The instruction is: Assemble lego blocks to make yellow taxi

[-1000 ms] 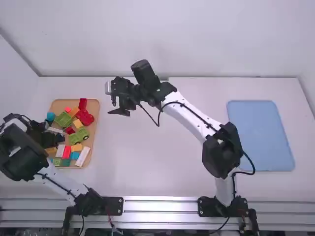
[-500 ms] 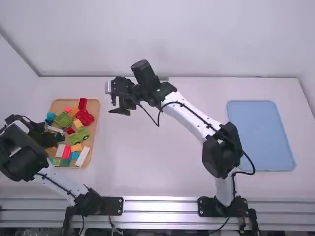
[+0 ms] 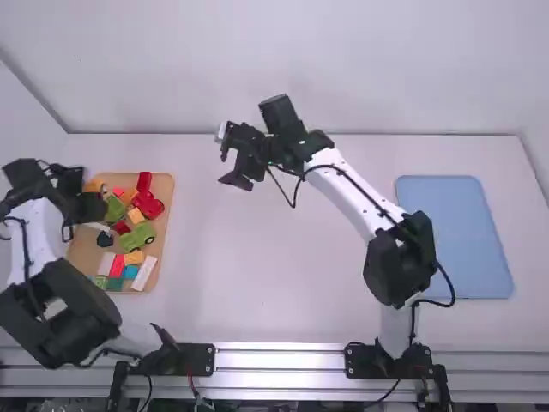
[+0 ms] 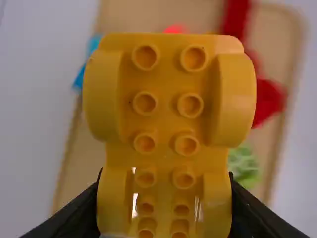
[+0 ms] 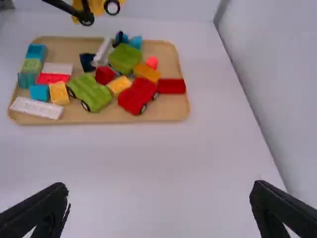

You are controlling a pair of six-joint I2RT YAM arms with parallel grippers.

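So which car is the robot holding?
The yellow car, gripped in the left hand. It's the only car held: the green car and the red car sit on the tan tray.

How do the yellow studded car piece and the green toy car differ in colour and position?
The yellow studded car piece is yellow; the green toy car is green.
The yellow piece is clamped in the left gripper; the green car lies on the tan tray.
Both have dark wheels.
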